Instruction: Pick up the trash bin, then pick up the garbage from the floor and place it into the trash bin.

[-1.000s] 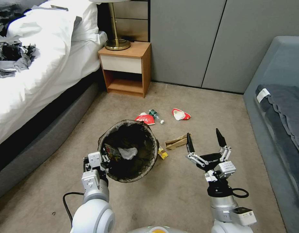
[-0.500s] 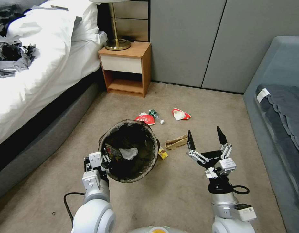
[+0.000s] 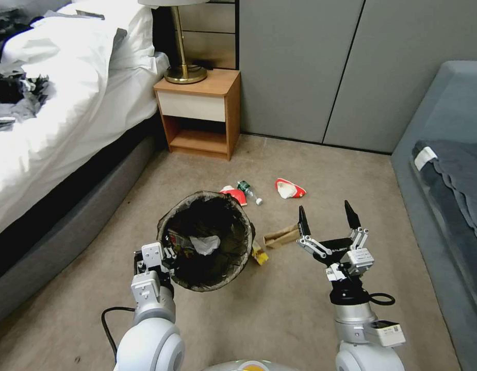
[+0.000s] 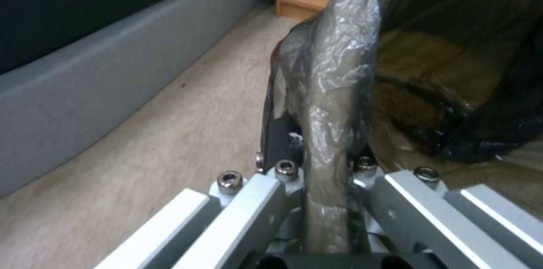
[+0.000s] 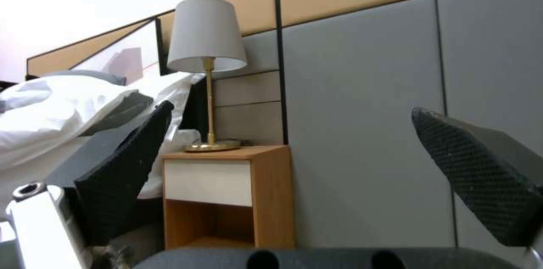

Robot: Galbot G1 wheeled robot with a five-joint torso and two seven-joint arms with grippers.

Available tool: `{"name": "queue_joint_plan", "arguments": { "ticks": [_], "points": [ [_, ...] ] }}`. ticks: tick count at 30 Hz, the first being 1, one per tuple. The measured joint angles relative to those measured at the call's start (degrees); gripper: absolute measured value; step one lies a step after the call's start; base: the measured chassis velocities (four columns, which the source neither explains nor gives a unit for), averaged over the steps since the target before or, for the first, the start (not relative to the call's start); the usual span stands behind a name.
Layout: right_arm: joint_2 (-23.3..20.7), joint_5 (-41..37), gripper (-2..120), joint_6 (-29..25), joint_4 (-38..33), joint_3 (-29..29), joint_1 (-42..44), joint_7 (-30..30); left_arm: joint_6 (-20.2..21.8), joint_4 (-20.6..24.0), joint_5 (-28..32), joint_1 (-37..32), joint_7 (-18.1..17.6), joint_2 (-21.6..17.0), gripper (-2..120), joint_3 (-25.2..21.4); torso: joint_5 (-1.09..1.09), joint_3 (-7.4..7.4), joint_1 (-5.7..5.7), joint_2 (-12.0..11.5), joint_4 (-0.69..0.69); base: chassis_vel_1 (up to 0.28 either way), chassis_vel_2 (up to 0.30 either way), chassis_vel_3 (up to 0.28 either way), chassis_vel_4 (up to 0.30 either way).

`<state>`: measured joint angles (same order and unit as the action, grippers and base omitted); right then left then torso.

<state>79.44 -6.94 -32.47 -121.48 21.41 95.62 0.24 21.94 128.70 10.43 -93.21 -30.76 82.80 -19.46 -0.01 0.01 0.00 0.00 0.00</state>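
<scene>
Pinching crinkled plastic liner—left gripper (image 3: 163, 256) holds round trash bin (image 3: 204, 239).

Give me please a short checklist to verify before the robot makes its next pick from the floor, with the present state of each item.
1. Left tool grips the trash bin at its rim: ok; the left wrist view shows the lined rim pinched between the fingers.
2. Right tool is open and empty: ok.
3. Bin mouth faces up with room left: ok; a tissue and wrappers lie at the bottom.
4. Brown wrapper is reachable: ok; it lies on the carpet just left of the right tool.
5. Yellow wrapper is free to grasp: cannot tell; the bin partly hides it.
6. Red packet and small bottle remain on the floor: ok, both farther off.
</scene>
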Motion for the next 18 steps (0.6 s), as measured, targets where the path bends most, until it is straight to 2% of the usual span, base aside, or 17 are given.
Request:
{"name": "queue_joint_plan", "arguments": {
  "ticks": [9, 18],
  "points": [
    [0.3, 0.8, 100, -2.7, 0.9, -0.3, -0.8, -1.8, 0.0, 0.0, 0.0, 0.0, 0.0, 0.0, 0, 0.0, 0.00, 0.01, 0.01, 0.0, 0.00, -0.179, 0.189, 0.168, -0.176],
    [0.2, 1.5, 100, -3.4, 1.1, -0.5, -1.4, -1.7, -0.1, 0.1, -0.1, -0.1, 0.0, 0.1, 0, 0.1, 0.01, -0.01, 0.00, 0.0, -0.01, -0.027, 0.017, 0.018, -0.034]
  ]
}}
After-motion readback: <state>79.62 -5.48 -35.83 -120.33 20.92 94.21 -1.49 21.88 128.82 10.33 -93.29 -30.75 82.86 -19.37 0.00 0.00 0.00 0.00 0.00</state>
